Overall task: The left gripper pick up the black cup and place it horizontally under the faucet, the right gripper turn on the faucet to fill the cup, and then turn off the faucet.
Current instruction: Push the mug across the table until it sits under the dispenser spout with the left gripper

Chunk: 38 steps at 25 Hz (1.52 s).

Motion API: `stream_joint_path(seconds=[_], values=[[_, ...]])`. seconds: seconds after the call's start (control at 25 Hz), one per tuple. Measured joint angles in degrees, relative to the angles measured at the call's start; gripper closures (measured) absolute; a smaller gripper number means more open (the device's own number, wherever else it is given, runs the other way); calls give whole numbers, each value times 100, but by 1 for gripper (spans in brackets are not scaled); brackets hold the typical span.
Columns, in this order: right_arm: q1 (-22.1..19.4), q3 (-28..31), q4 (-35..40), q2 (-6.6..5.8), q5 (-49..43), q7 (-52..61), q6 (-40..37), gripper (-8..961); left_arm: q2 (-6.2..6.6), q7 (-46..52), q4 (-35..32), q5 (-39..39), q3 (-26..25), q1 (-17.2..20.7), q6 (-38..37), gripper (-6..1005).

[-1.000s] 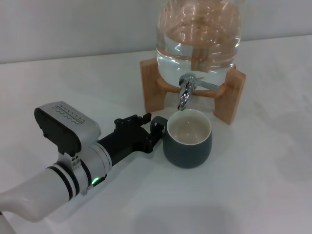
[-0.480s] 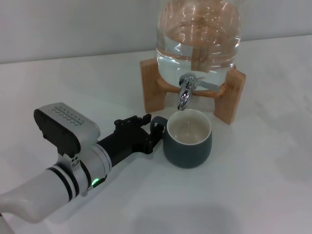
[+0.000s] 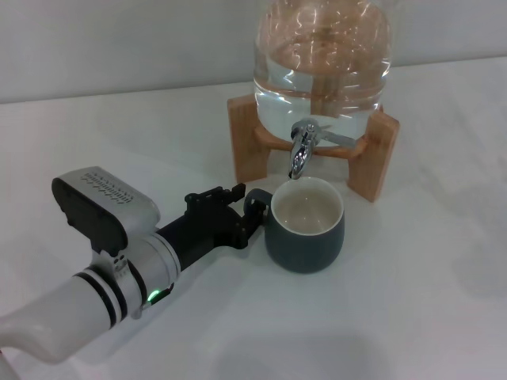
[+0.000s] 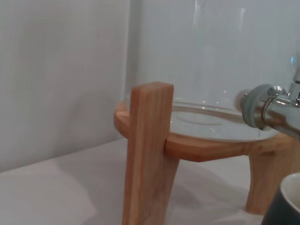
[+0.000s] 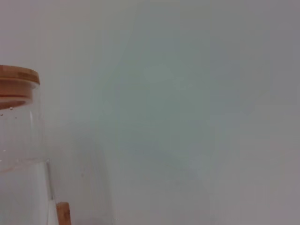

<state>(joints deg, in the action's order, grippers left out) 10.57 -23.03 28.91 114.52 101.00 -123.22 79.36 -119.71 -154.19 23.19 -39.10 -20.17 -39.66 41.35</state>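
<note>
The black cup (image 3: pixel 305 237) stands upright on the white table, its cream inside empty, directly below the spout of the chrome faucet (image 3: pixel 301 150). My left gripper (image 3: pixel 244 210) reaches in from the left at the cup's handle (image 3: pixel 255 199). Its black fingers are spread on either side of the handle, wider than the handle itself. The left wrist view shows the faucet (image 4: pixel 269 110) close up and a corner of the cup (image 4: pixel 287 206). The right gripper is out of view.
The clear water jar (image 3: pixel 321 63) sits on a wooden stand (image 3: pixel 247 146) behind the cup, near the wall. The right wrist view shows the jar's side (image 5: pixel 18 178) and its wooden lid (image 5: pixel 16 82) against the wall.
The left arm has not moved. The cup and the faucet have not moved.
</note>
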Motion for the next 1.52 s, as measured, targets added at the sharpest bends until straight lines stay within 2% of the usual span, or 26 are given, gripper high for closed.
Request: stream_joint_path(seconds=[0.28, 1.52], values=[[-13, 34, 0, 1, 7, -1, -7, 100, 18, -29, -33, 69, -264, 141, 120, 613], [19, 70, 0, 8, 10, -7, -8, 99, -3, -32, -102, 164, -279, 63, -129, 612]])
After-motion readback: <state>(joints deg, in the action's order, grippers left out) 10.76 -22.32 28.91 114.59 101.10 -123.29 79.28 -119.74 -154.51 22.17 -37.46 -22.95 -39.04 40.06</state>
